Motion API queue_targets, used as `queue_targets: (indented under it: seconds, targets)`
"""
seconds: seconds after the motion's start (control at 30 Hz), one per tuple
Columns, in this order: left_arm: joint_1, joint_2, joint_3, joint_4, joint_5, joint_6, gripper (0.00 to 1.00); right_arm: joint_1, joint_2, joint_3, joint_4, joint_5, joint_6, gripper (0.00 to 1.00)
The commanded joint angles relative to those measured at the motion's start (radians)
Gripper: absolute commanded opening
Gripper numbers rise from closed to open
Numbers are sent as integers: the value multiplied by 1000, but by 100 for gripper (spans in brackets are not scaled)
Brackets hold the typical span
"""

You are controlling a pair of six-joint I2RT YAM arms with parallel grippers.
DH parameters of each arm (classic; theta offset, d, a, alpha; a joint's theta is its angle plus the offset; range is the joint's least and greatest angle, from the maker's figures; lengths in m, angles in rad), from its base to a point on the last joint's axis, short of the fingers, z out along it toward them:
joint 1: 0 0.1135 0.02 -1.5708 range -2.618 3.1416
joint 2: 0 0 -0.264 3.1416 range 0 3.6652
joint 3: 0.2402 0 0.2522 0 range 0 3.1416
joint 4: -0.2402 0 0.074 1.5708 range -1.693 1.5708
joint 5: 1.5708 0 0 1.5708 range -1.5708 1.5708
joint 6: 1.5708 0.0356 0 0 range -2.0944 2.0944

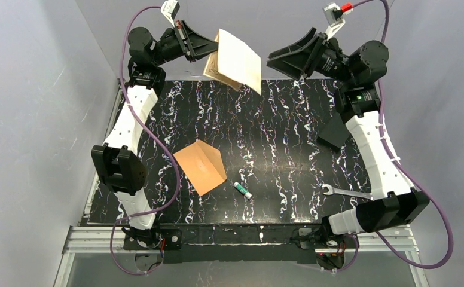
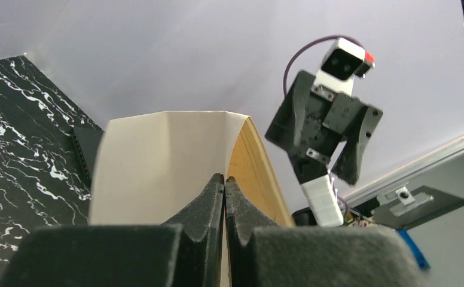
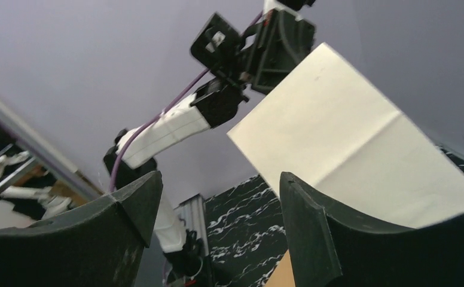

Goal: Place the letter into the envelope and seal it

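Pale tan paper, one sheet only: the letter (image 1: 240, 60), up in the air over the far edge of the counter (image 1: 277, 131). Tilted and folded over on itself, with a plain cream face toward the overhead camera and a darker printed layer peeking out behind at the left side. In the left wrist view, cream outside and warmer tan inside the fold.

Two hands in all. Left hand (image 1: 213, 49) clamped fully shut on the letter's left side, with no gap between the two fingers and the paper's edge pinched between them. Right hand (image 1: 275, 60) facing the letter from the opposite side, just beside its right edge yet apart from it. Jaws spread wide and gripping nothing, with the cream sheet visible beyond the gap in the right wrist view.

One envelope (image 1: 201, 166), plain orange-brown, flat on the black marbled counter left of centre. Five-sided in outline, lying askew, well apart from the raised letter and from both hands.

One small green-and-white tube (image 1: 242, 190), lying just beside the envelope's near right corner, not touching it. One silver wrench (image 1: 346, 192), flat on the counter near the right arm's lower end, well apart from envelope and tube.

Two white-and-black arms, one per side, both reaching up toward the far edge.
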Motion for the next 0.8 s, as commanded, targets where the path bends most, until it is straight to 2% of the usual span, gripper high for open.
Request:
queue_targets:
  seconds: [0.0, 0.1, 0.17, 0.23, 0.33, 0.4, 0.57, 0.7, 0.77]
  targets:
    - [-3, -35, -44, 49, 67, 81, 0, -4, -31, 83, -248, 234, -212, 80]
    - [-4, -57, -82, 50, 118, 127, 0, -3, -27, 48, -204, 287, -179, 80]
    - [-4, -72, -99, 51, 155, 155, 0, 7, 3, 50, -228, 251, -212, 79]
    - [-5, -90, -113, 55, 201, 178, 0, 44, 26, 52, -301, 207, -360, 81]
    - [-19, -122, -137, 57, 279, 219, 0, 116, 63, 88, -531, 178, -600, 85]
    - [-24, -142, -166, 57, 339, 239, 0, 143, 107, 146, -620, 155, -666, 86]
    - [-30, -184, -235, 57, 437, 263, 0, 194, 153, 209, -711, 169, -761, 86]
    - [-40, -204, -242, 56, 488, 272, 0, 206, 186, 253, -768, 134, -785, 79]
    - [-42, -205, -243, 57, 498, 273, 0, 222, 192, 260, -777, 100, -781, 70]
